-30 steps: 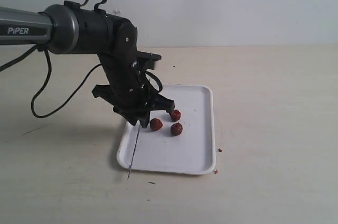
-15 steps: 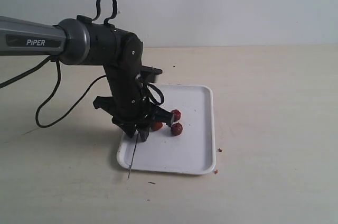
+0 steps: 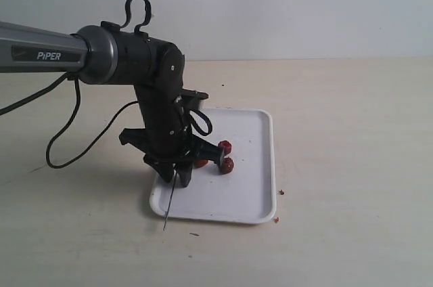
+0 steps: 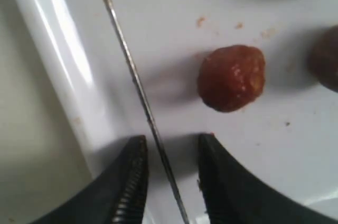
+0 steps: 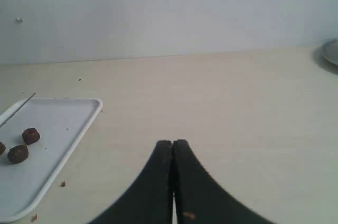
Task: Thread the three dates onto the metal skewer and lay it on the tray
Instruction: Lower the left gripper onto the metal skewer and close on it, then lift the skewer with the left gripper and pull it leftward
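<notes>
The white tray lies mid-table with the three dates on it. Two dates show fully; the third is half hidden behind my left gripper. The thin metal skewer lies along the tray's left side, its end sticking out past the near edge. In the left wrist view my left gripper is open, low over the tray, its jaws astride the skewer without touching it; one date lies just beside. My right gripper is shut and empty over bare table, well away from the tray.
Small reddish crumbs lie on the table off the tray's right near corner. A black cable loops down from the left arm. A grey round object sits at the table's far edge in the right wrist view.
The left arm has come down and slightly right onto the tray's left side. Its gripper now straddles the skewer and partly hides one date. Skewer and dates have not moved.
</notes>
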You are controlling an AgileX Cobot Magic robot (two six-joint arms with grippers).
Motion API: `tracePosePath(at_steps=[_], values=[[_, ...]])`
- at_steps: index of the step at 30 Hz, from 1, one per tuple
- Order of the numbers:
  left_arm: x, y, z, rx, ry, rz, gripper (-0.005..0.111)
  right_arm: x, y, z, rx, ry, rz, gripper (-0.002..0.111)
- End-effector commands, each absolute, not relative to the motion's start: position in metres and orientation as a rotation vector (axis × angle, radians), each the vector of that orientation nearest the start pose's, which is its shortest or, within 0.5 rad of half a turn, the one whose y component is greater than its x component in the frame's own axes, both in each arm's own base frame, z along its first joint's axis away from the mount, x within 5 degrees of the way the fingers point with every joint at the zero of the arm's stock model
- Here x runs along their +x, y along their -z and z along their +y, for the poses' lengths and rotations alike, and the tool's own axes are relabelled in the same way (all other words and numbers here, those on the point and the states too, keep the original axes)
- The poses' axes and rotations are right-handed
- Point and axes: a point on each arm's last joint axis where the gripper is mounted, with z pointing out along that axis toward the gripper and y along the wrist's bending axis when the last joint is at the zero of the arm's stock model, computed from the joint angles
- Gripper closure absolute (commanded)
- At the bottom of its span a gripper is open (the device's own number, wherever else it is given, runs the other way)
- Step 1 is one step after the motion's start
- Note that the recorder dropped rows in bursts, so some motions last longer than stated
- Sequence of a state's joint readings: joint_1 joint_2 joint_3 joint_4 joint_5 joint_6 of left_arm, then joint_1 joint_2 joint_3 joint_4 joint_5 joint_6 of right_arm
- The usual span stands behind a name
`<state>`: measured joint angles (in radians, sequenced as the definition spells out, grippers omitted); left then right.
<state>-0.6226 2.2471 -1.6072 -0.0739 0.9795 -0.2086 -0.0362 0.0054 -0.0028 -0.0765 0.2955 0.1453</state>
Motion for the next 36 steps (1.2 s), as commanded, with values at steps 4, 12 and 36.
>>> tracePosePath(at_steps=[4,12,36], values=[[0.347,-0.112,-0.257,0.581,0.073,3.12,0.072,0.055,-0.188,-0.004,0.105,-0.005,1.762,0.108],[0.346,-0.112,-0.257,0.553,0.071,3.127,0.075,0.055,-0.188,-0.004,0.105,-0.005,1.762,0.108],[0.32,-0.28,-0.222,0.671,0.029,2.777,0.107,0.055,-0.188,-0.004,0.104,-0.003,1.762,0.108]])
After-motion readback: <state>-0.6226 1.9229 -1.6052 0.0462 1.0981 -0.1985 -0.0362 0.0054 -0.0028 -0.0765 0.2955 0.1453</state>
